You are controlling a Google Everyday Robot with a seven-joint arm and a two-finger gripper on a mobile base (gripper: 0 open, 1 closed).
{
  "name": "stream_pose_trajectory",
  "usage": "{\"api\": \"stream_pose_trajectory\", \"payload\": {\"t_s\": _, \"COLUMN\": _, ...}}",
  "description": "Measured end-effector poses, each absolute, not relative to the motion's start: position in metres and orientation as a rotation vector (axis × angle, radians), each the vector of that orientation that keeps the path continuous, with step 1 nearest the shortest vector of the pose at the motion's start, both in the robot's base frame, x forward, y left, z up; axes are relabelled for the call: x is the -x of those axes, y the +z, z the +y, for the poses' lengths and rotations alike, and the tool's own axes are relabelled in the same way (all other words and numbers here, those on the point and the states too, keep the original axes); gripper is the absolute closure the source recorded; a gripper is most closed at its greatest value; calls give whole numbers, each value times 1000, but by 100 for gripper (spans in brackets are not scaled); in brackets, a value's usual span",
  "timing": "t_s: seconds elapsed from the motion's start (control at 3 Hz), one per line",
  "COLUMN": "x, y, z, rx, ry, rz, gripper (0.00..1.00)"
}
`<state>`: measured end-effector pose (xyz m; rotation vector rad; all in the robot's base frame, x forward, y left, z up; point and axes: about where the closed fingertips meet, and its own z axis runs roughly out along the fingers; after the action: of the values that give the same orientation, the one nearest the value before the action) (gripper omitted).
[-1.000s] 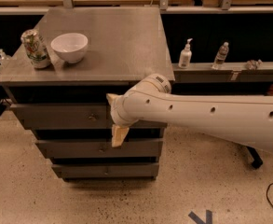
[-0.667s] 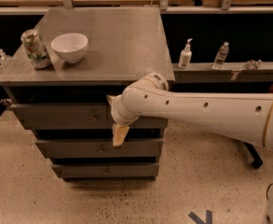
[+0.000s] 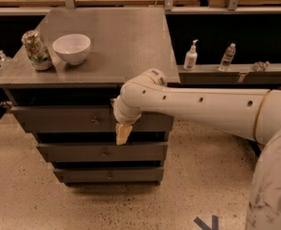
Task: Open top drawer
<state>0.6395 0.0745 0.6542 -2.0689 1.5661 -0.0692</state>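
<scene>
- Nearest the camera, the robot's white arm (image 3: 202, 111) comes in from the right edge and reaches leftward across the front of the grey cabinet
- At the arm's end the gripper (image 3: 123, 133) points down, its tan tip hanging over the lower edge of the top drawer (image 3: 58, 120) and the dark gap beneath it; the jaws are open, and nothing shows between them
- The top drawer is the uppermost and widest of the three fronts, directly under the bench (image 3: 125, 42); its long axis runs left to right across the view and, by my reading, it is not yet pulled out
- The relation that matters: the small round knob (image 3: 96, 120) sits at the front's centre, just beside the jaws, to their left in the view and slightly higher, so they look apart from it, not around it
- My judgement is that the next move calls for closing the jaws on the drawer front where they are, then a pull straight toward the camera
- Below lie the middle drawer (image 3: 82, 152) and the bottom drawer (image 3: 97, 175), both to be left alone
- On the bench stand a can (image 3: 36, 50) and a white bowl (image 3: 71, 48), near its left edge
- Farthest back, a pump bottle (image 3: 191, 56) and a small bottle (image 3: 228, 56) stand on a ledge
</scene>
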Motion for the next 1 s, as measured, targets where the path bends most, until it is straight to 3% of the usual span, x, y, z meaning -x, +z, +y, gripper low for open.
{"api": "stream_pose_trajectory", "payload": {"t_s": 0.33, "x": -640, "y": 649, "z": 75, "rx": 2103, "ry": -53, "rz": 1581, "gripper": 36}}
{"api": "stream_pose_trajectory", "payload": {"t_s": 0.67, "x": -620, "y": 638, "z": 78, "rx": 2164, "ry": 16, "rz": 1570, "gripper": 49}}
{"api": "stream_pose_trajectory", "payload": {"t_s": 1.0, "x": -613, "y": 638, "z": 80, "rx": 2181, "ry": 40, "rz": 1558, "gripper": 48}}
